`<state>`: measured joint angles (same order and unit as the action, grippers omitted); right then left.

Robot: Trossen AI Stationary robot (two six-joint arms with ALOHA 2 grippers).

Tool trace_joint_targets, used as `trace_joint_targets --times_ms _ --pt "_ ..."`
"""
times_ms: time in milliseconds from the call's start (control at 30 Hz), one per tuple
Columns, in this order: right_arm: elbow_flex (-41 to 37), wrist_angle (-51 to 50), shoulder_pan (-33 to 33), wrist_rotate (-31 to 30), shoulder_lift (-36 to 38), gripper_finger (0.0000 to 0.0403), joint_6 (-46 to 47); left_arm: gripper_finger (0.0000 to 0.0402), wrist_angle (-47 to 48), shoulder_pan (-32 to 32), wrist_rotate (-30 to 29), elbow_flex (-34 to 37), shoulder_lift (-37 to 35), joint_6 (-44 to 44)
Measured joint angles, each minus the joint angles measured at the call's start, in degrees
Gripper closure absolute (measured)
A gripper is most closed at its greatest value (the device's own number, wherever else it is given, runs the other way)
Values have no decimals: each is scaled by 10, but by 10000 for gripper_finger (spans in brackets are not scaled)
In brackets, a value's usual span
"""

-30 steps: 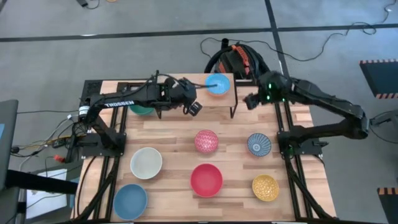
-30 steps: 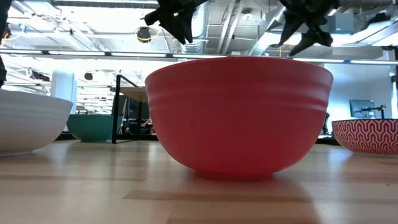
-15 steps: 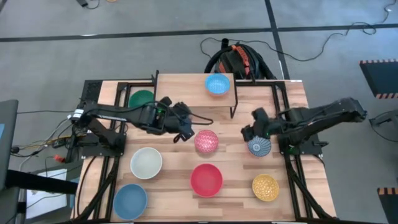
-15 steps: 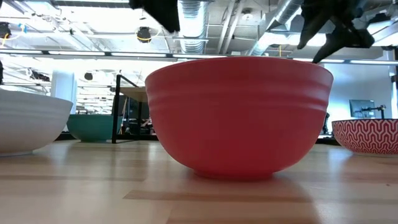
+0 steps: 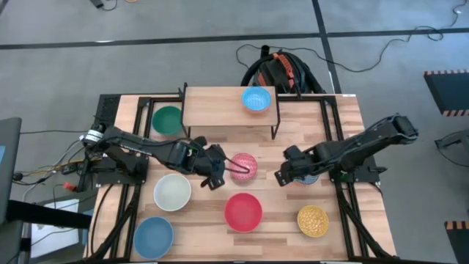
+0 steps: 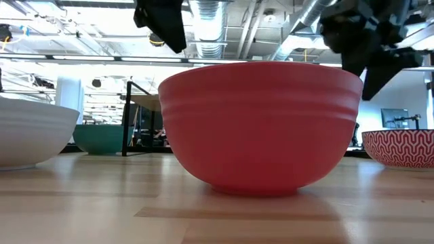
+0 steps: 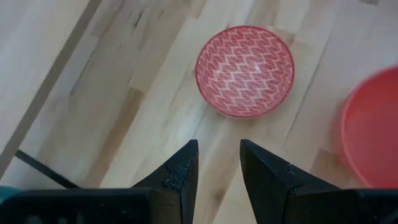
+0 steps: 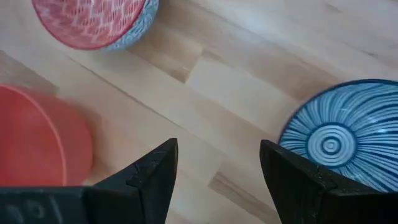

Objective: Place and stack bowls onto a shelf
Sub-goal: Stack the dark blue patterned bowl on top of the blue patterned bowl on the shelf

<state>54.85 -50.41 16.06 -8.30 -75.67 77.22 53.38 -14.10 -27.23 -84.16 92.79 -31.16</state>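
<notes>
One light-blue bowl (image 5: 255, 99) already sits on the shelf (image 5: 212, 108), toward its right end, at the table's far edge; the green bowl (image 5: 168, 119) stands on the table just off the shelf's left end. The step in hand looks like reaching for the next pickups. The left gripper (image 5: 217, 166) hovers beside the pink patterned bowl (image 5: 244, 166) near the table's middle, fingers parted and empty. The right gripper (image 5: 287, 174), spread wide and empty, hangs between that bowl and the blue striped bowl (image 8: 339, 140) (partly hidden under the arm from above). Next, each gripper needs to drop onto a rim and close. The red bowl (image 5: 242, 211), cream bowl (image 5: 172, 191), yellow bowl (image 5: 313, 221) and a blue bowl (image 5: 153, 237) wait toward the near edge.
</notes>
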Motion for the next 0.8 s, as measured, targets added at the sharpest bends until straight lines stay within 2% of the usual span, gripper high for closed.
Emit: trace_joint_targets --times_ms 133,267,467,633,800 --pt "2 94 -19 52 -24 149 -56 297 35 -20 0 0 0 12" --pt "20 145 -30 61 -51 149 -106 297 113 -39 -1 0 0 -9" --pt "64 117 -43 66 -90 149 -175 297 174 -52 -29 1 0 -60" --pt "101 65 -45 67 -107 149 -254 297 165 -66 -31 1 0 -85" --pt "122 11 -39 71 -105 149 -290 297 146 -89 -42 1 0 -83"
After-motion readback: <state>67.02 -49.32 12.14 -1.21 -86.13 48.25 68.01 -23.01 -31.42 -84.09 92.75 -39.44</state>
